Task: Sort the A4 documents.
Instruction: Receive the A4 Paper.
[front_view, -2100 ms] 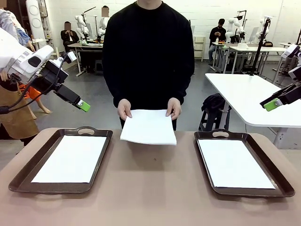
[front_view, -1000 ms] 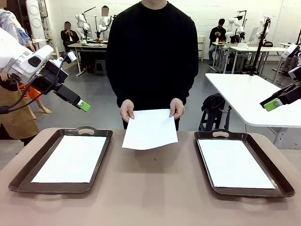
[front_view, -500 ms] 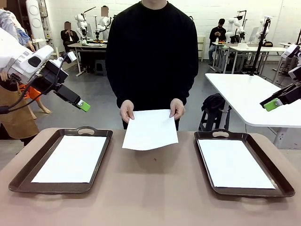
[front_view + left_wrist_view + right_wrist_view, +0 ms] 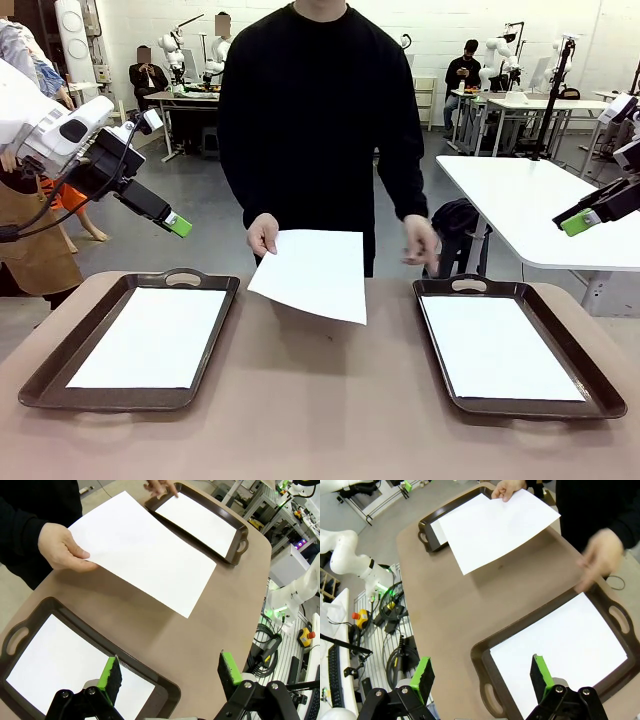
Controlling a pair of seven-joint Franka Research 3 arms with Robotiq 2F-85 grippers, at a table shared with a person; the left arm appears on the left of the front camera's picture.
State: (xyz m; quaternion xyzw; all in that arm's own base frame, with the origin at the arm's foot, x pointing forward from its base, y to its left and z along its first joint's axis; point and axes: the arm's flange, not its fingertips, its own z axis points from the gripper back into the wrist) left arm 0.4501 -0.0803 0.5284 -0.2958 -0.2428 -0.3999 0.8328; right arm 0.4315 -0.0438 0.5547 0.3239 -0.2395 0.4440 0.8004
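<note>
Step in hand: handover of one sheet for sorting. A person across the tabletop (image 4: pixel 320 400) holds a loose A4 document (image 4: pixel 310 272) by its far corner in one hand (image 4: pixel 263 233), above the middle of the tabletop, between the two trays. The other hand (image 4: pixel 420 243) hangs free near the right tray's far handle, blurred.

Left tray (image 4: pixel 60 375): dark brown, handled, holding one white sheet (image 4: pixel 150 335) lying flat inside.
Right tray (image 4: pixel 590 385): same kind, holding one white sheet (image 4: pixel 500 347) lying flat inside.

Left tool (image 4: pixel 170 672): jaws wide apart, empty, raised above the left tray's near corner, well apart from the held document.
Right tool (image 4: pixel 482 675): jaws wide apart, empty, raised above the right tray.

Next move, as judged: one arm reaches to the middle, closes on a free edge of the held document, and carries it to a tray. Which tray suits it cannot be told; the sheet looks blank.

Obstruction: the person's hand at the sheet's far corner; the near edges are free.
</note>
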